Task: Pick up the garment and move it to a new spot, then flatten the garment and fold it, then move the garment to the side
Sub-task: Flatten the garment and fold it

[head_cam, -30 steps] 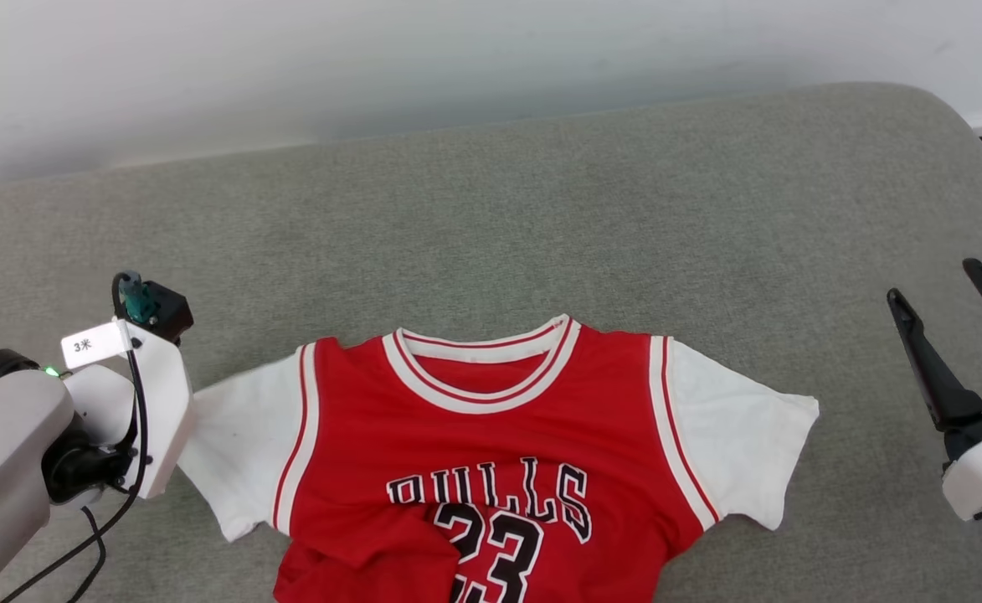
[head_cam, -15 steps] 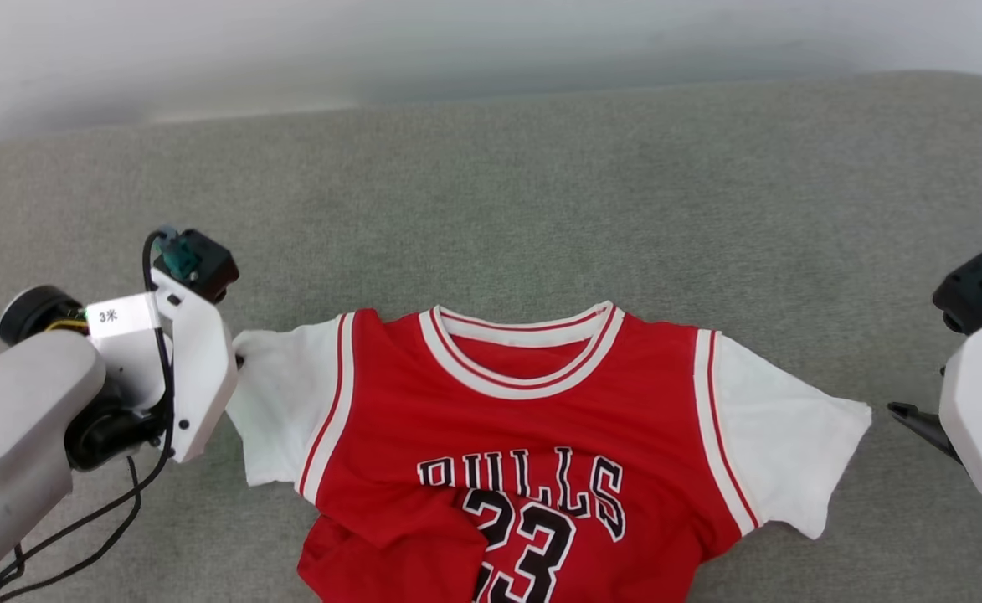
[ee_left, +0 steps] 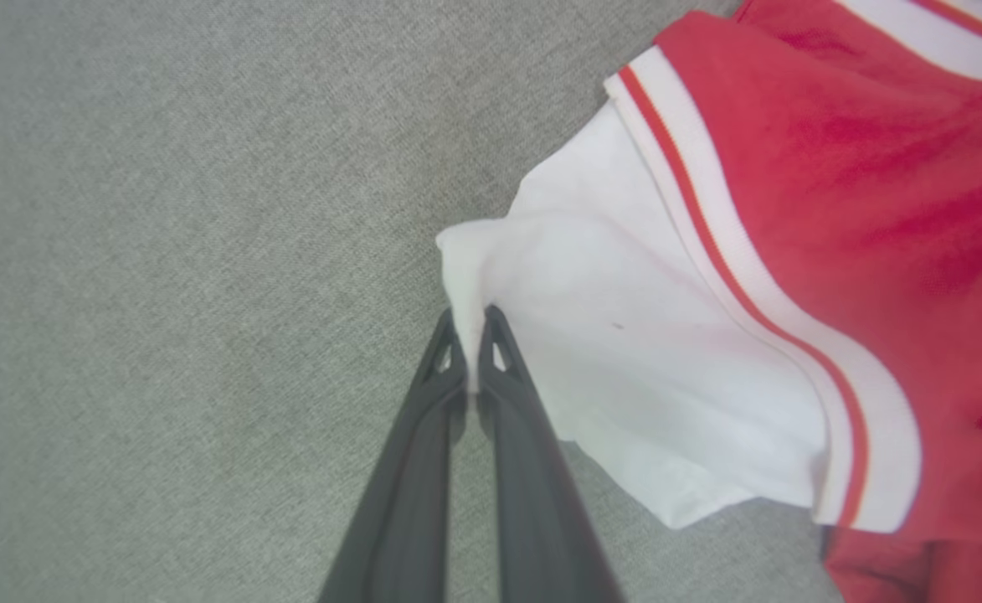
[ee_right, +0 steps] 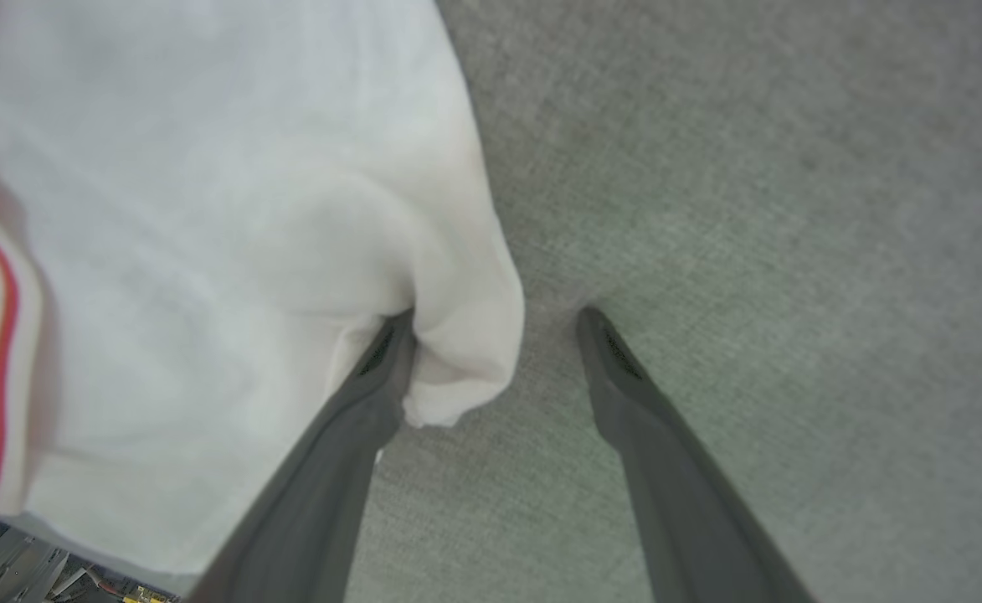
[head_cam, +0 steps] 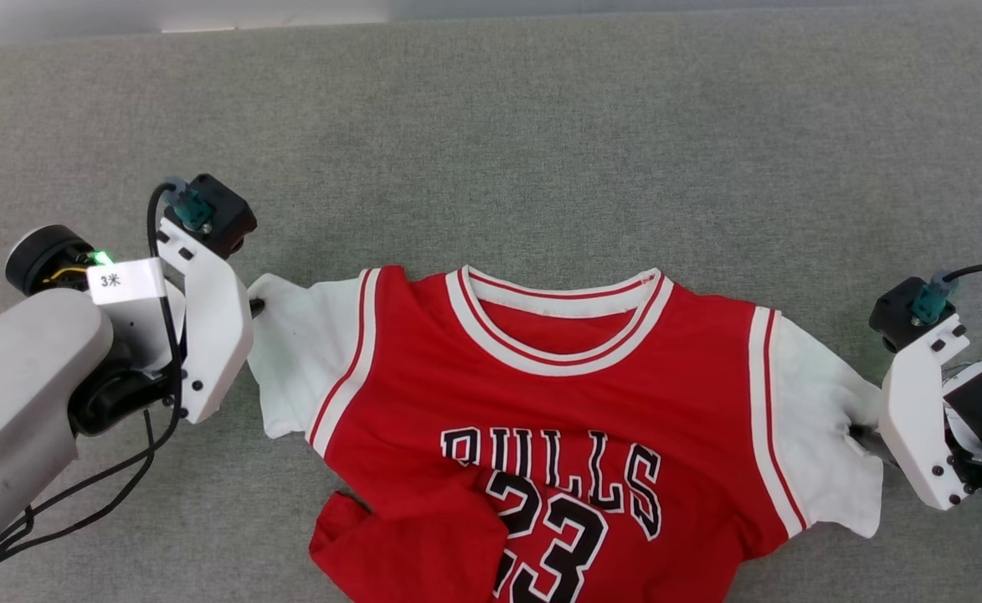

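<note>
the garment [head_cam: 557, 377] is lying front up on the grey surface [head_cam: 541, 126], a lower corner folded over. my left gripper [ee_left: 467, 322] is pinching the edge of the garment's white sleeve. my right gripper [ee_right: 497, 314] is standing spread at the other sleeve, one finger pressing against its bunched edge.

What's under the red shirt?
The garment lies on gray cushion fabric, which shows around it. Whatever is directly beneath is covered. Its turned-up red corner also hides part of the 23.
</note>
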Robot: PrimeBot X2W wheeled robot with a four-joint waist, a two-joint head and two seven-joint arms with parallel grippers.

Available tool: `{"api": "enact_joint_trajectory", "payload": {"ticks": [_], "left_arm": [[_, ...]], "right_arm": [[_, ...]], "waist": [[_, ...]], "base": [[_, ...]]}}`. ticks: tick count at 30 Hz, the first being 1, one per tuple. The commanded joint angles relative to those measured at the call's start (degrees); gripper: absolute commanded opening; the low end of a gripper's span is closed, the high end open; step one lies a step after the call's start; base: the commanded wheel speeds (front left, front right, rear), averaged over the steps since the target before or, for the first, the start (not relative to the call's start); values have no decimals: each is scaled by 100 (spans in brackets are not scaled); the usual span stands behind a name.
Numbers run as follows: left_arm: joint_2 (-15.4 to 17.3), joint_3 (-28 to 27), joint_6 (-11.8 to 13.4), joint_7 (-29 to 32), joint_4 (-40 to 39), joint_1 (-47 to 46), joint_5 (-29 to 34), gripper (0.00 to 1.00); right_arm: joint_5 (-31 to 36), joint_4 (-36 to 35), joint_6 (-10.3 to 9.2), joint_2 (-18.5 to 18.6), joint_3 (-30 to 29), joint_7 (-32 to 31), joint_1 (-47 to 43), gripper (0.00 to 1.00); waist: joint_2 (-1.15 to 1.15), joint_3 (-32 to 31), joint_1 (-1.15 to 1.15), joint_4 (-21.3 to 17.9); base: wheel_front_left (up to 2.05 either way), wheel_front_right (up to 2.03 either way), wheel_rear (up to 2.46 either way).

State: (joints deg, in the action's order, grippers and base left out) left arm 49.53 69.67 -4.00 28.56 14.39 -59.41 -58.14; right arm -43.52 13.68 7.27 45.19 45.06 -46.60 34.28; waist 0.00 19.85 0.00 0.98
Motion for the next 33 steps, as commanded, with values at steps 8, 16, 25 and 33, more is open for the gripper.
{"api": "enact_joint_trajectory", "payload": {"ticks": [8, 16, 25, 33], "left_arm": [[-9, 4, -13, -92, 47, 49, 12, 0], [2, -21, -79, -458, 32, 245, -17, 0], [219, -305, 60, -1323, -456, 196, 201, 0], [198, -711, 141, -1795, -718, -276, 325, 0]], "right_arm": [[-367, 448, 54, -532, 1007, 977, 83, 0], [-671, 306, 25, 105, 1157, 1842, 700, 0], [-925, -431, 21, 968, 791, 2588, 701, 0], [-812, -921, 21, 1231, -77, 2746, 1049, 0]], "waist": [[0, -88, 0, -48], [0, -833, 0, -147], [0, -1562, 0, -150], [0, -1683, 0, -199]], "base": [[0, 0, 0], [0, 0, 0], [0, 0, 0], [0, 0, 0]]}}
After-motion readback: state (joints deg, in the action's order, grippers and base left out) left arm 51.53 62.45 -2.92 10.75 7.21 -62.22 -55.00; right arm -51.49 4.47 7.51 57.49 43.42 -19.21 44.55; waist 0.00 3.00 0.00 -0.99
